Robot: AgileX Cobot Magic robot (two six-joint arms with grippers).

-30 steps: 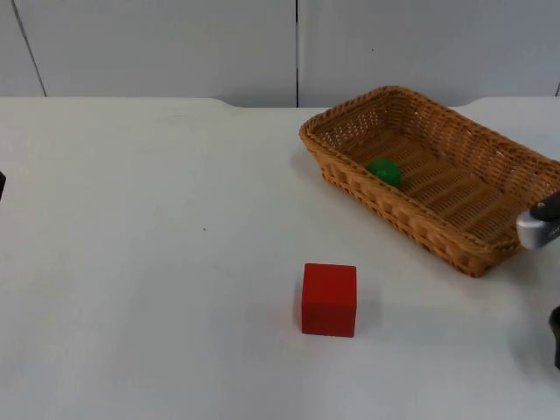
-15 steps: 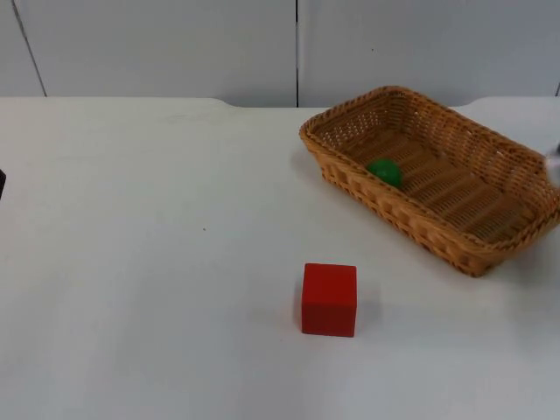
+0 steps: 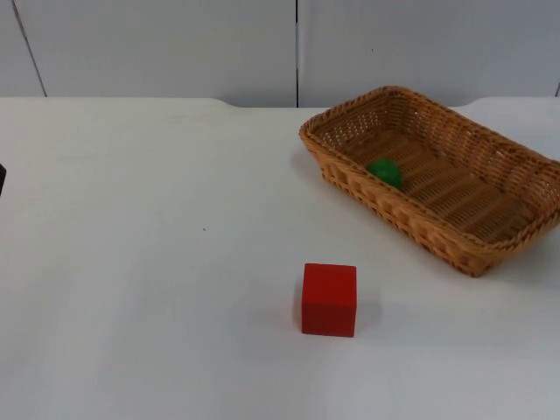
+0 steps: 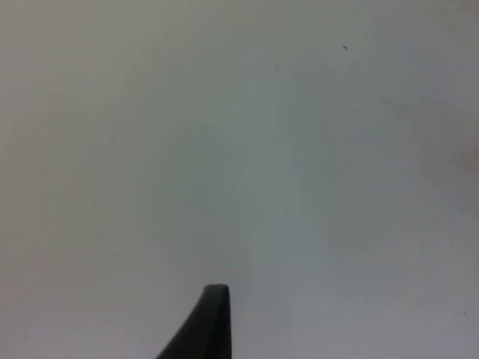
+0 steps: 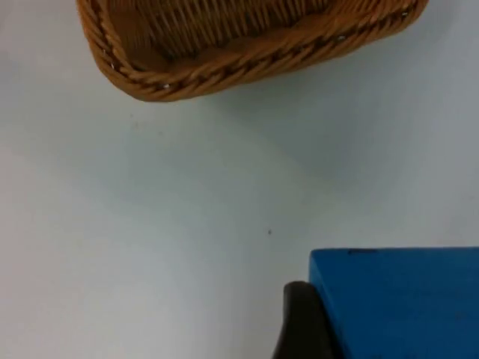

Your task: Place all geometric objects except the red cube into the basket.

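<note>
The wicker basket (image 3: 490,254) stands at the right of the table, with a green rounded object (image 3: 384,171) lying inside near its left wall. In front of it, near the table's middle, sits the red cube (image 3: 329,299). A blue block (image 5: 404,292) is held in my right gripper (image 5: 374,329), one black fingertip (image 5: 299,321) pressed against its side. The block hangs above the white table just outside the basket's rim (image 5: 224,71). My left arm waits at the table's left edge, one fingertip (image 4: 208,321) over bare table.
The grey partition wall (image 3: 297,48) closes off the back of the table. White table top stretches to the left of the red cube and the basket.
Parts of the right arm seen at the right edge of the top view have left the picture. The basket, the green object and the red cube have not moved.
</note>
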